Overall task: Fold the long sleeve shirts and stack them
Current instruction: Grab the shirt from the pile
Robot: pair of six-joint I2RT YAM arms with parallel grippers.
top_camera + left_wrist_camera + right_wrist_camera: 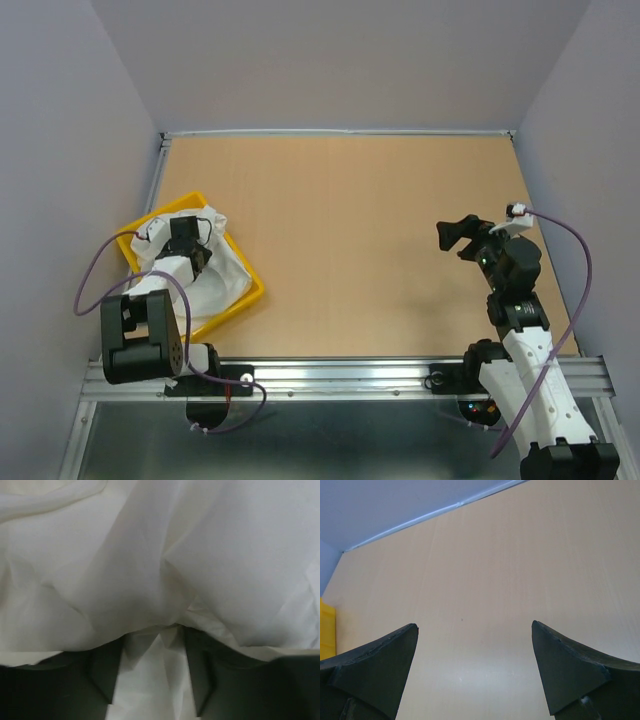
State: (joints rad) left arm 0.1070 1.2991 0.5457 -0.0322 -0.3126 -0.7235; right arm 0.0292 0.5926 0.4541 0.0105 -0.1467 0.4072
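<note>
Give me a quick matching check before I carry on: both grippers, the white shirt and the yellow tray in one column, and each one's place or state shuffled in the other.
Things:
1. left gripper
2. right gripper
3. shirt
4. tray

Place or state:
A. open, above bare table
B. yellow, at the table's left near side
C. white, bunched up in the tray
D. down in the white fabric, cloth between its fingers

Pairs: 1-D, 2-A, 3-C, 4-B
</note>
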